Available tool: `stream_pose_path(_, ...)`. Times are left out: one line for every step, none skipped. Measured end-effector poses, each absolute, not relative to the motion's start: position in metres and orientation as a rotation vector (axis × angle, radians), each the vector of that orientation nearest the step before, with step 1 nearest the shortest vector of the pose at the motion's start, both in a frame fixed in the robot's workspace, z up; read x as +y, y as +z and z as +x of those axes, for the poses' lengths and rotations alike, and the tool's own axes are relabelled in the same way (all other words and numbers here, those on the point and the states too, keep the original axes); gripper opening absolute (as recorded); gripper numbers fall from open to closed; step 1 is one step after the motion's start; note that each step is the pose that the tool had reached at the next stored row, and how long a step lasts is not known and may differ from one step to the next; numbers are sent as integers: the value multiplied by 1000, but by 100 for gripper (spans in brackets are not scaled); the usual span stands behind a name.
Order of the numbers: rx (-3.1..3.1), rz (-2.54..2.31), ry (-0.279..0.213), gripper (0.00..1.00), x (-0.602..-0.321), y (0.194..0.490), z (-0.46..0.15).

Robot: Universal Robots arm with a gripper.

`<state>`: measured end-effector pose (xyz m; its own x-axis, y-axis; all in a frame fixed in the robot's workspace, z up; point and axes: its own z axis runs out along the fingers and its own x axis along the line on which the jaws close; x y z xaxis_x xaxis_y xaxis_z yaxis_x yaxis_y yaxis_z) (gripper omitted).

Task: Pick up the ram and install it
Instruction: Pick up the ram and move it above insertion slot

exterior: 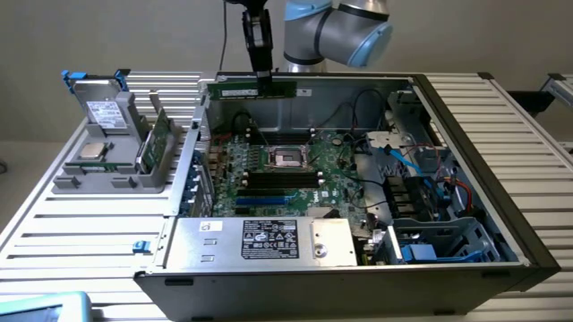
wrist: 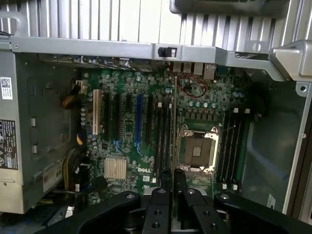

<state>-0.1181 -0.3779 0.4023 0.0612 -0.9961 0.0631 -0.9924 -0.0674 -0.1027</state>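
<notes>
Exterior view first. The tool (exterior: pixel 262 82) hangs over the far side of the open computer case (exterior: pixel 484 168), its jaws clamped shut on the ram (exterior: pixel 235 89). The green stick rides level, up in the air by the case's far wall and well clear of the motherboard (exterior: pixel 336 176) below. So the pick-up half is done, I'd say. The install half isn't. The long black slots (exterior: pixel 282 178), just on the near side of the processor socket (exterior: pixel 288 157), lie bare with nothing seated in them. Over on the exterior view's left, a grey holder (exterior: pixel 107 178) sits on the slatted worktop (exterior: pixel 72 228) with a second green board (exterior: pixel 158 139) standing in it, apart from the tool.

Now the wrist view, looking down past the tool (wrist: pixel 173 176) into the case. The ram (wrist: pixel 175 122) shows edge-on here, a thin line running out from between the two dark fingers (wrist: pixel 165 179), which pinch it from either side. That's a firm hold by the look of it. The stick lies parallel to the long black slots (wrist: pixel 234 146) that flank the processor socket (wrist: pixel 197 151), and its edge passes close alongside the socket. No slot on either side holds a stick. How high the ram floats above the board I can't judge from this angle. My read is grasp made, carry over the case under way, and seating all left to do.
</notes>
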Motion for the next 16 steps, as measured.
stream_pose_path(2123, -2265, -181, 14, -378, 402, -115)
stream_pose_path(2123, -2265, -181, 14, -377, 402, -112)
stream_pose_path(2123, -2265, -181, 14, -377, 402, -108)
stream_pose_path(2123, -2265, -181, 14, -377, 402, -105)
stream_pose_path(2124, -2264, -181, 14, -377, 402, -103)
stream_pose_path(2125, -2263, -181, 14, -376, 402, -102)
stream_pose_path(2127, -2262, -181, 14, -375, 402, -100)
stream_pose_path(2130, -2259, -181, 14, -375, 402, -99)
stream_pose_path(2134, -2255, -182, 14, -374, 402, -99)
stream_pose_path(2139, -2251, -182, 14, -374, 402, -98)
stream_pose_path(2143, -2247, -182, 14, -374, 402, -98)
stream_pose_path(2146, -2244, -182, 14, -373, 402, -97)
stream_pose_path(2150, -2241, -182, 14, -373, 401, -96)
stream_pose_path(2152, -2239, -182, 14, -372, 401, -95)
stream_pose_path(2153, -2238, -182, 14, -371, 401, -94)
stream_pose_path(2155, -2237, -183, 14, -370, 400, -92)
